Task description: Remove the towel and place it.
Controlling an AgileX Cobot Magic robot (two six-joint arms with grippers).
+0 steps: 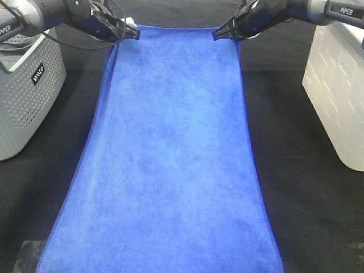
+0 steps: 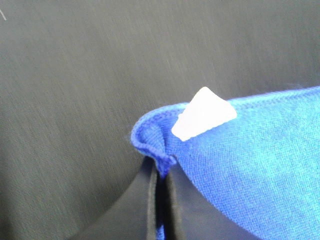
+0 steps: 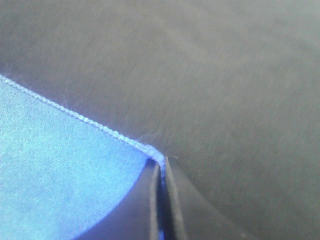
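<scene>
While spread over black cloth tabletop (image 1: 296, 170), blue towel (image 1: 170, 159), corners clamped by 2 tools.

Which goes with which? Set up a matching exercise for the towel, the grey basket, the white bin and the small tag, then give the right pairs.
Things:
1. towel
2. grey basket
3. white bin
4. white tag

Descriptions:
A. at the corner held by the left gripper
B. right edge of the high view
C. blue, spread down the middle
D. left edge of the high view

Pairs: 1-C, 2-D, 3-B, 4-A
</scene>
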